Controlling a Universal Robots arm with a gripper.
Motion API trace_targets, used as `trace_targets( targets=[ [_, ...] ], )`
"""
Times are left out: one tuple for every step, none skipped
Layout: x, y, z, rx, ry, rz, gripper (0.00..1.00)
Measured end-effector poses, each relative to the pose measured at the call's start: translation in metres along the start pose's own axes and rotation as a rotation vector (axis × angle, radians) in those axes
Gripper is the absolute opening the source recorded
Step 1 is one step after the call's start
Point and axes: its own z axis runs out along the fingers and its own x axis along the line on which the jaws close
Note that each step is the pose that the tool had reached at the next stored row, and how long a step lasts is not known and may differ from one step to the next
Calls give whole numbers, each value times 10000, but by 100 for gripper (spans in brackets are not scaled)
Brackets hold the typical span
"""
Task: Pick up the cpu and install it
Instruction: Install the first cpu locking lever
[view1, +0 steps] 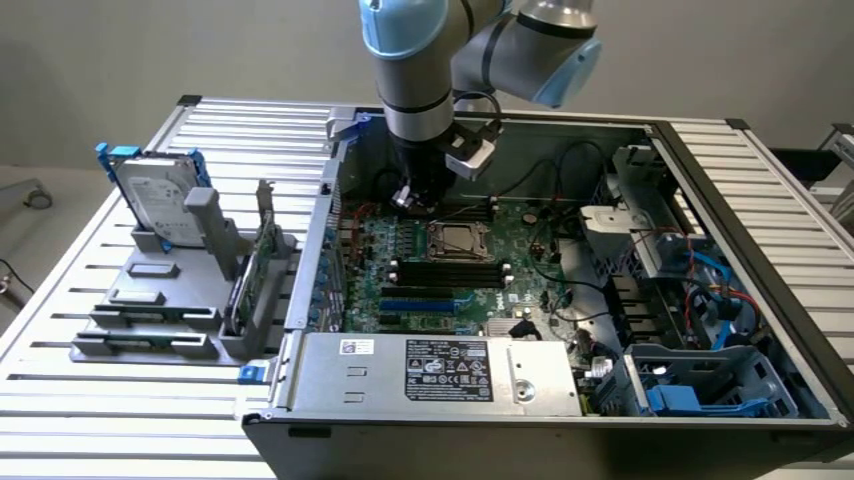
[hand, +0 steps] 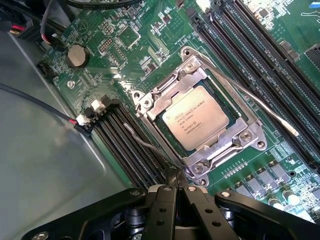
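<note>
Inside the open grey computer case (view1: 747, 240), which lies on a slatted aluminium table (view1: 80, 420), the cpu (hand: 197, 117), a small flat square chip with a shiny silver metal top and printed lettering, sits in the silver metal socket frame (hand: 250, 135) on the green motherboard (hand: 125, 35). In the exterior view the same chip (view1: 458, 238) lies near the middle of the board, just above a row of long black memory slots (view1: 447, 270). The black two-fingered gripper (hand: 176, 186) hangs low over the board beside one corner of the socket; its fingers are clenched together with nothing between them, and their tips are close to a thin wire lever (hand: 145, 145) running along the frame's edge. Seen from outside, the gripper (view1: 408, 200) is over the board's far edge, towards the exterior view's left of the socket. A silver hard drive with blue brackets (view1: 158, 195) stands upright in a grey holder on the table, close beside the case.
</note>
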Motion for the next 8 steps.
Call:
trace_targets(
  targets=[
    [2,0,3,-4,0,0,11],
    [3,1,5,-8,-1,-1,11],
    [6,2,7,-11,0,-2,11],
    [8,4,10,-14,1,-2,11],
    [11,6,12,-16,0,-4,11],
    [14,7,15,-20,-1,-4,11],
    [17,9,17,-23,-2,-5,11],
    [20,12,20,-26,-1,-6,11]
  ],
)
